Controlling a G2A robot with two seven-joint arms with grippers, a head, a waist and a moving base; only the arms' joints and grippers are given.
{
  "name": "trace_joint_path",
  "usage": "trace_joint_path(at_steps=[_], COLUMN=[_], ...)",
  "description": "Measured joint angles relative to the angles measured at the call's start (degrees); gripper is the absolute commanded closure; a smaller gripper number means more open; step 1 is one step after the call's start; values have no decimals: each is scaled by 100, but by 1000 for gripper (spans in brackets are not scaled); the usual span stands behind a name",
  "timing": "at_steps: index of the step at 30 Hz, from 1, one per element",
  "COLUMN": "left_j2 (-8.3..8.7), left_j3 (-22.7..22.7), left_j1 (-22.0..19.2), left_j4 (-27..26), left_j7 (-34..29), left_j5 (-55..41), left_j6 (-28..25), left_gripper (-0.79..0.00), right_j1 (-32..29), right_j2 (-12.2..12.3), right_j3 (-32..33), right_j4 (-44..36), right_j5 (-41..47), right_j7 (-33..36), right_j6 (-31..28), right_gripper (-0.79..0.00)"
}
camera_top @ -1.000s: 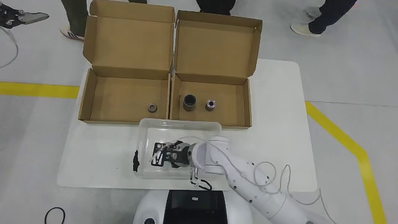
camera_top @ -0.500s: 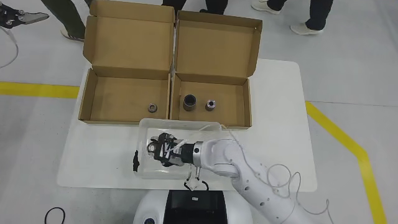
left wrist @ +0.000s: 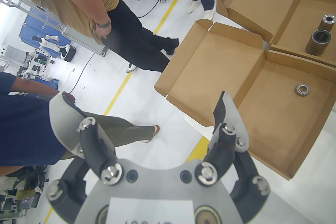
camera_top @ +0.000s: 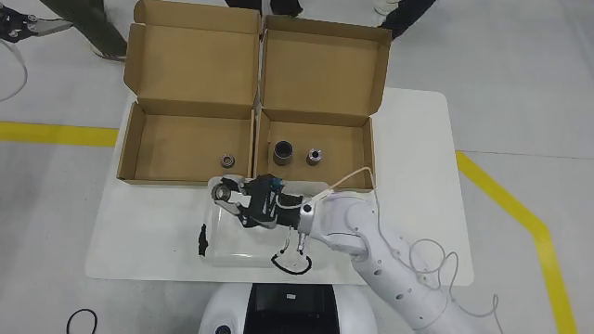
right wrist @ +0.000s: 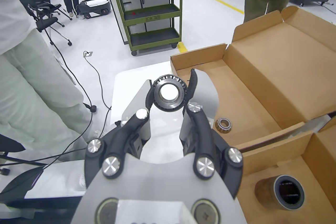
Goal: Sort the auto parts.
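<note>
A ring bearing (right wrist: pixel 169 96) is clamped between the fingers of the right gripper (right wrist: pixel 171 82). It is held in the air over the far left corner of the clear tray (camera_top: pixel 306 184), just short of the front wall of the left cardboard box (camera_top: pixel 176 148). The tray is set at the near edge of the worktop (camera_top: pixel 418 176), left of middle. The left cardboard box and the right cardboard box (camera_top: pixel 348 153) are placed side by side along the far edge, both open. A small bearing (camera_top: pixel 225 160) is seen lying in the left cardboard box near its front right corner. In the right cardboard box a dark sleeve (camera_top: pixel 282 152) and a smaller metal bushing (camera_top: pixel 315 156) are stood near each other, not touching. A black part (camera_top: pixel 201 239) is seen at the tray's left wall; whether it is inside or outside cannot be told. The left gripper (left wrist: pixel 143 101) is held off the worktop beyond its far left corner, fingers spread wide with nothing between them.
</note>
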Motion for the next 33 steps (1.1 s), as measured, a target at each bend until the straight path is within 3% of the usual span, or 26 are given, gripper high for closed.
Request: trace_joint_path(at_steps=[3, 24, 33], left_j2=[0, 0, 0], left_j3=[0, 0, 0], left_j1=[0, 0, 0], left_j4=[0, 0, 0], left_j7=[0, 0, 0], left_j5=[0, 0, 0], left_j6=[0, 0, 0], left_gripper=[-785, -785, -785], right_j1=[-7, 4, 720], right_j2=[-5, -7, -197], right_j3=[-32, -20, -109], right_j4=[12, 7, 475], right_j5=[6, -4, 374], right_j7=[-312, -269, -855], right_j6=[-65, 37, 448], right_gripper=[0, 0, 0])
